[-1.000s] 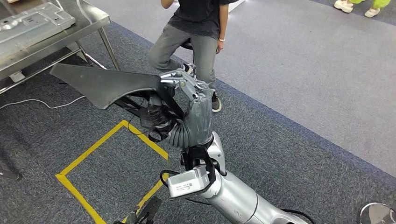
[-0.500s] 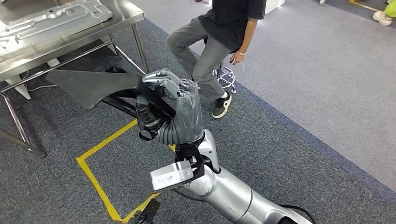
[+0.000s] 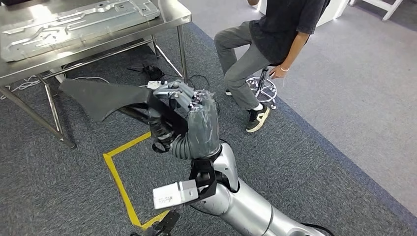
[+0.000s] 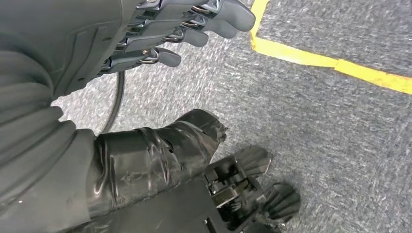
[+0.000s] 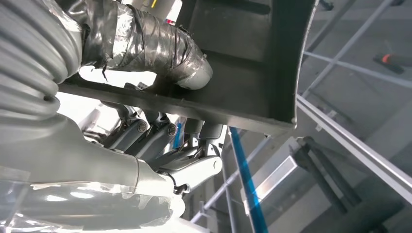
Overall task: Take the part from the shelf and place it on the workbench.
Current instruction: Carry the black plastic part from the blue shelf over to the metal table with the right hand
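Note:
The part (image 3: 101, 96) is a long, flat, dark grey piece ending in a point. My right hand (image 3: 184, 105) grips its near end and holds it out level above the carpet, pointing toward the steel workbench (image 3: 113, 43) at the upper left. In the right wrist view the taped thumb (image 5: 160, 48) presses one face of the part (image 5: 243, 63) and the fingers (image 5: 160, 136) curl under the other. My left hand (image 4: 160, 34) hangs over the carpet, fingers apart, holding nothing.
A pressed metal panel (image 3: 74, 24) lies on the workbench top. Cables (image 3: 147, 71) lie under the bench by its legs. A person (image 3: 265, 39) sits on a stool (image 3: 263, 86) to the right. Yellow tape (image 3: 118, 177) marks a square on the carpet.
The whole picture has shifted as the camera turned: the workbench now shows more fully at the upper left. My right hand still holds the part in the same way.

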